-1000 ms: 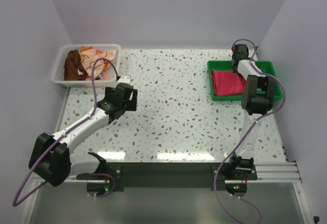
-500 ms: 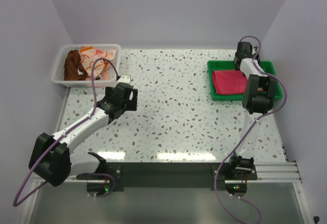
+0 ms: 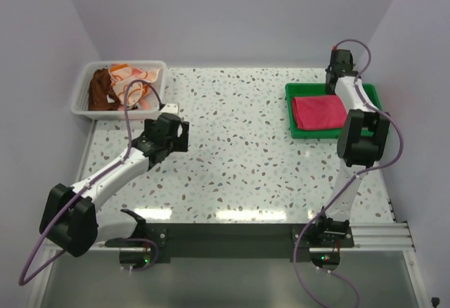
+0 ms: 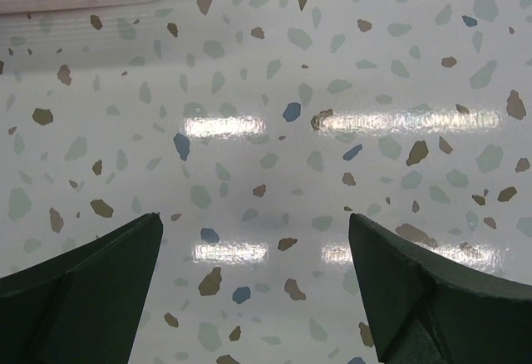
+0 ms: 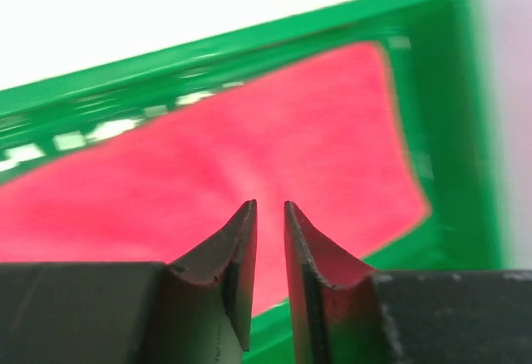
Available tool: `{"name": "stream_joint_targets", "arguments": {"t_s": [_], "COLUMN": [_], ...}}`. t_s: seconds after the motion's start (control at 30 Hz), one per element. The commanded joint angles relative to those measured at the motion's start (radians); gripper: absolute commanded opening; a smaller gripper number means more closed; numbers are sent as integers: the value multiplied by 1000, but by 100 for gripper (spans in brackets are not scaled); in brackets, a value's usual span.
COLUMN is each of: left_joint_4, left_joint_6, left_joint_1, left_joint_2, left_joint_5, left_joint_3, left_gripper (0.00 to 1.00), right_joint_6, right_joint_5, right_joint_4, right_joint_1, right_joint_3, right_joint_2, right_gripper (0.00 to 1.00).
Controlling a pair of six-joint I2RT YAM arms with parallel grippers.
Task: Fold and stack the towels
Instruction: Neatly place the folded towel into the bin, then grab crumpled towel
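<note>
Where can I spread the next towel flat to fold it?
Widest bare patch: the table's middle, between the white basket and the green tray. Crowded: the basket, heaped with towels, with the open left gripper just in front; the tray, mostly filled by the pink towel, right gripper near its far rim.

The right hand (image 5: 268, 214) has its two dark fingers almost together, with a thin gap and nothing between them. Beyond them, blurred, a hot pink towel (image 5: 208, 156) lies flat in the green tray (image 5: 455, 131).
</note>
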Motion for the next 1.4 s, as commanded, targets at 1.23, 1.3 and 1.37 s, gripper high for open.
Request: {"name": "stream_joint_targets", "arguments": {"t_s": [1.23,1.3,1.37], "left_joint_4": [-112,-114,-114], "left_joint_6": [-77,-100,-130], "left_joint_1": [278,346,444], "left_joint_2": [256,336,390], "left_joint_5": [-61,-45,-23], "left_joint_3": [603,692,743], "left_gripper": [100,100,100], "right_joint_6": [352,349,352], "right_joint_5": [-393,-411,-437], "right_joint_4": [-122,-98,-79], "right_joint_1": [305,347,399], "right_joint_3": [-400,-470,-534], "right_joint_2": [-540,-604,-637], "right_gripper": [98,98,98]}}
